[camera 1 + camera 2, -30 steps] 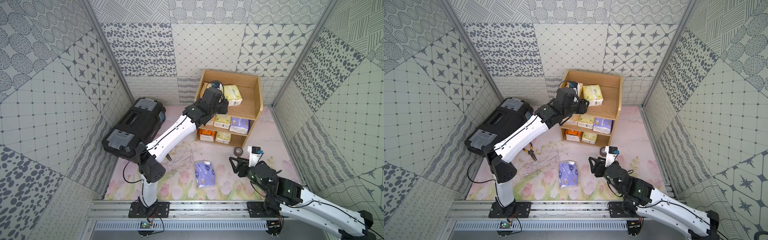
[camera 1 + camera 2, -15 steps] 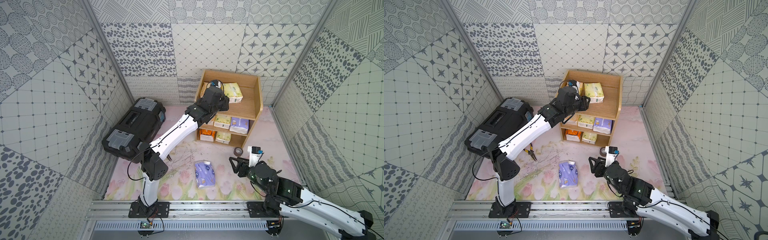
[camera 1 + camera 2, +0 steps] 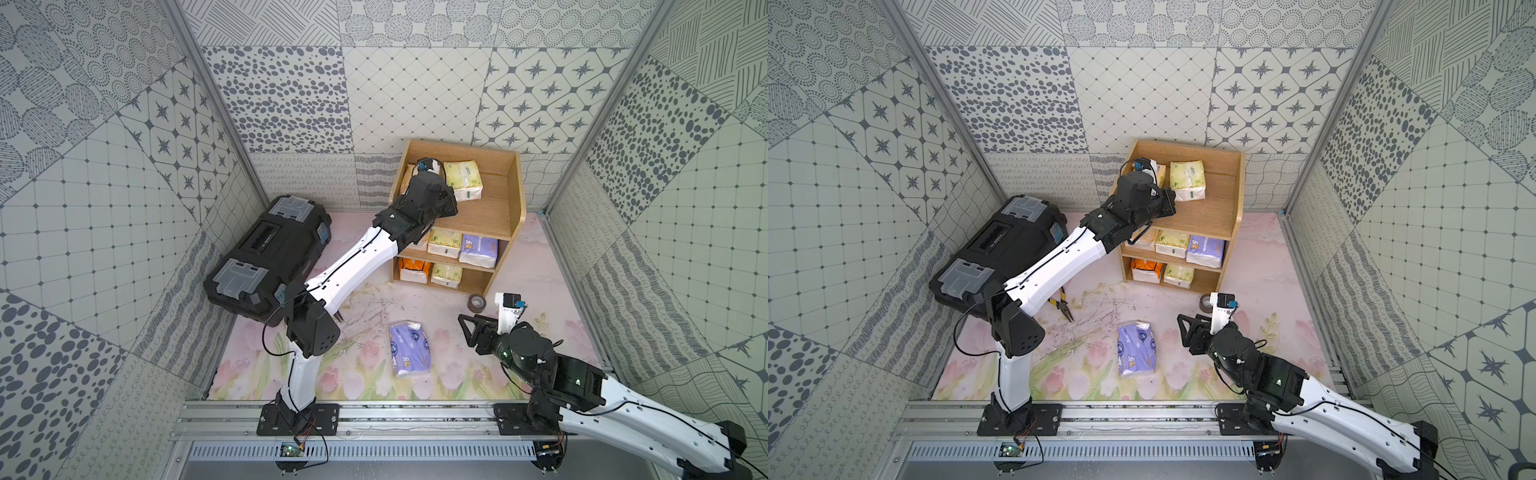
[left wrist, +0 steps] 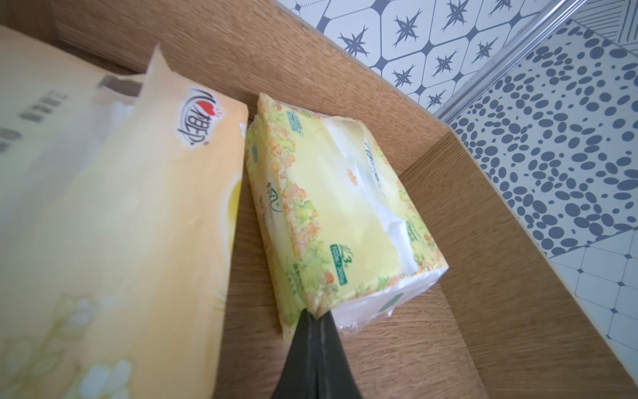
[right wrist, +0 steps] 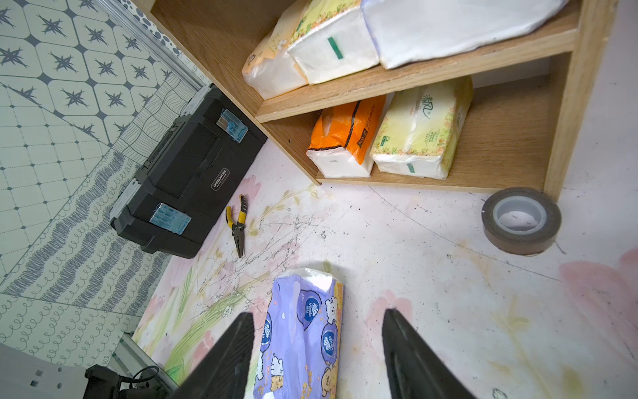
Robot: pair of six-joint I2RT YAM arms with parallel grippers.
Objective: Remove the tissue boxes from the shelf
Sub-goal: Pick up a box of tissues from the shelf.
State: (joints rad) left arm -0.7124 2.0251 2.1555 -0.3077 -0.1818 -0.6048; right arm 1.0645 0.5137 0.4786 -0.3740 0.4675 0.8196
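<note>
The light-wood shelf (image 3: pixel 514 195) (image 3: pixel 1236 195) stands at the back. On its top tier lie a yellow-green tissue pack (image 3: pixel 463 180) (image 4: pixel 345 214) and a pale orange-cream one (image 4: pixel 121 224). My left gripper (image 4: pixel 316 316) (image 3: pixel 451 199) is shut on the near corner of the yellow-green pack's wrapper. The middle tier holds a yellow-green pack (image 3: pixel 445 242) and a lavender pack (image 3: pixel 478 250). An orange pack (image 5: pixel 345 138) and another yellow-green pack (image 5: pixel 417 131) sit on the bottom tier. One lavender pack (image 3: pixel 409 349) (image 5: pixel 303 331) lies on the floor. My right gripper (image 5: pixel 317 312) (image 3: pixel 468 332) hangs open beside it, holding nothing.
A black toolbox (image 3: pixel 266 257) sits against the left wall, with yellow-handled pliers (image 5: pixel 238 224) in front of it. A brown tape roll (image 3: pixel 476 303) (image 5: pixel 521 221) lies by the shelf's front right corner. Patterned walls close in on three sides.
My left gripper has pushed farther onto the top tier and closed on the yellow-green pack's corner. The right arm has not moved.
</note>
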